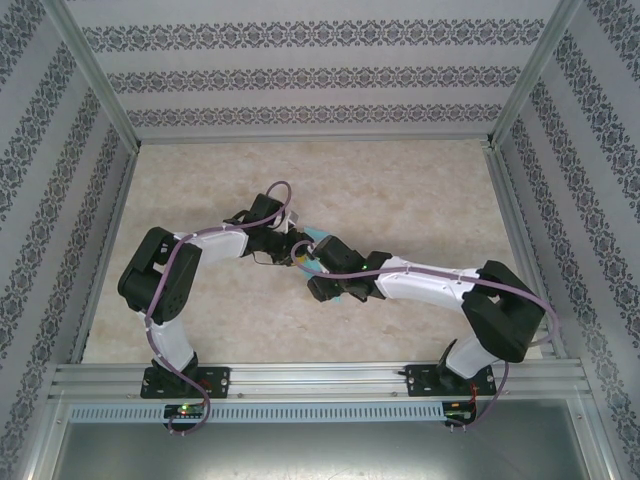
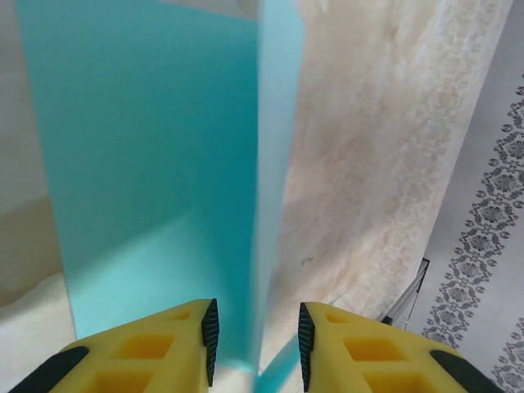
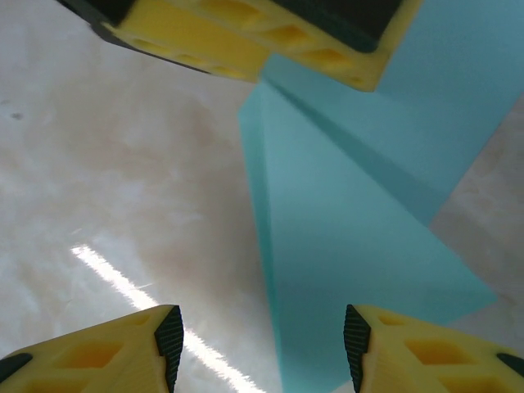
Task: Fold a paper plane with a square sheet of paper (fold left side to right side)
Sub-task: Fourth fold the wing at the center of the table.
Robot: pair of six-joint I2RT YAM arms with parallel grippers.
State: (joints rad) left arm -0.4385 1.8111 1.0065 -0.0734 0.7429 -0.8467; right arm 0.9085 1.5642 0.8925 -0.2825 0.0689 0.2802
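Overhead view: the turquoise paper sheet is almost wholly covered by the left arm and right arm. Only slivers show, too small to tell outline or folds.

Left wrist view: the sheet is cropped by the top edge. Its raised fold edge is blurred, and its lower end runs out of frame between the fingers.

Right wrist view: the sheet is cropped at the right and bottom edges. The left end effector is cut off by the top edge.

Turquoise paper with raised fold between parted yellow jaws
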